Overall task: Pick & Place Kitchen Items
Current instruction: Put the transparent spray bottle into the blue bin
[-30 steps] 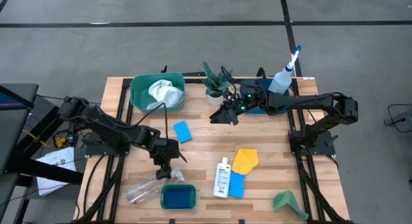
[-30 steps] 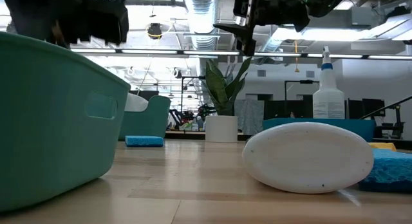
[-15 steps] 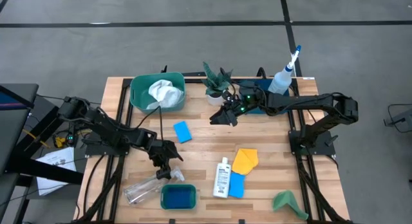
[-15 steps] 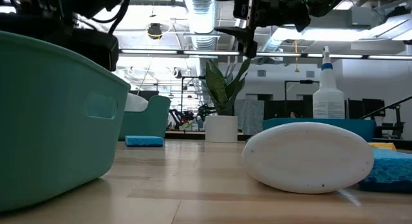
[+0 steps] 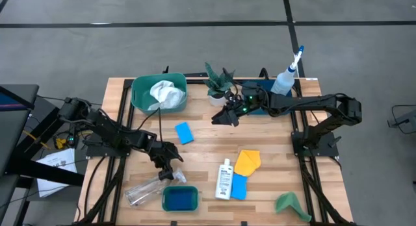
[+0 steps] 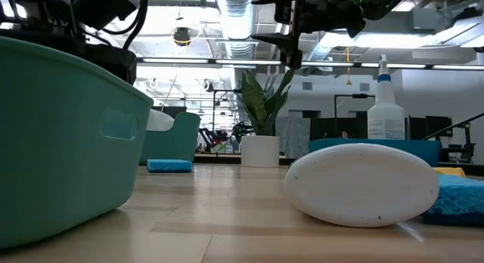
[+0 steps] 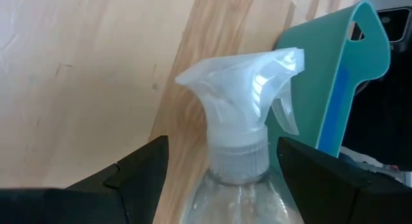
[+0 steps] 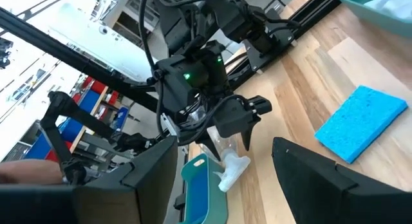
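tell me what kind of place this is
Probably a robotics lab or workshop: a wooden table on a bare concrete floor, exposed ceiling ducts overhead, and racks with red and blue bins behind.

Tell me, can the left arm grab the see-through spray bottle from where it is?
Probably yes. The left gripper hangs open right over the neck of the clear spray bottle, a finger on each side and the neck between them, not yet gripped. The green tub sits close beside it.
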{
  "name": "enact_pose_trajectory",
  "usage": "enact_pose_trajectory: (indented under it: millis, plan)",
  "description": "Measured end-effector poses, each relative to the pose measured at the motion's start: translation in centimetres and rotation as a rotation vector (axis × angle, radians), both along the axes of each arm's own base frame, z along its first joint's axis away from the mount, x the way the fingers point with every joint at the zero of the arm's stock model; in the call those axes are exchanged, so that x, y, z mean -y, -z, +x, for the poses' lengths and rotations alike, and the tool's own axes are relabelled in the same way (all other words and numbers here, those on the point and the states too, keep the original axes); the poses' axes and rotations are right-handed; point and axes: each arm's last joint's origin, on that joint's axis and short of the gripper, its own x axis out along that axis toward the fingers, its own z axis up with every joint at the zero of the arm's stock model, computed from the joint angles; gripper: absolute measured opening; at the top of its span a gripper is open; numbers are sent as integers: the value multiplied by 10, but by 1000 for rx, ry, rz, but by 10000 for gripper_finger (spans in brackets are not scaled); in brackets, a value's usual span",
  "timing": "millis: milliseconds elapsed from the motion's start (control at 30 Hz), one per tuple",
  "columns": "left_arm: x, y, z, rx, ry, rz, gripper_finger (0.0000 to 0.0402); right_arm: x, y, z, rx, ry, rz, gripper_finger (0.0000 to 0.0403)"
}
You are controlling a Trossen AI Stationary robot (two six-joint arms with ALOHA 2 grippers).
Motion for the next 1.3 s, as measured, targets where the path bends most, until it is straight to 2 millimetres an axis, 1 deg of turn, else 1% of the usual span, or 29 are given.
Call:
enact_pose_trajectory:
  millis: [267, 533, 700, 800, 867, 1033, 1300]
  plan:
    - [0, 0, 0, 4, 2, 5, 285, 1, 0, 0, 0, 5, -1, 244]
    - [2, 13, 6, -29, 10, -8, 285, 1, 0, 0, -2, 9, -1, 244]
    - [3, 15, 5, -42, 21, -10, 281, 1, 1, 0, -10, 9, 1, 244]
    - [3, 15, 4, -47, 22, -2, 258, 1, 2, -1, -19, 9, 3, 244]
    - [2, 15, 4, -44, 17, 6, 230, 1, 2, -1, -20, 9, 3, 244]
    - [2, 15, 5, -37, 7, 10, 130, 1, 2, -1, -20, 8, 4, 244]
    - [2, 14, 5, -30, 9, 20, 128, 1, 2, -1, -19, 5, 5, 244]
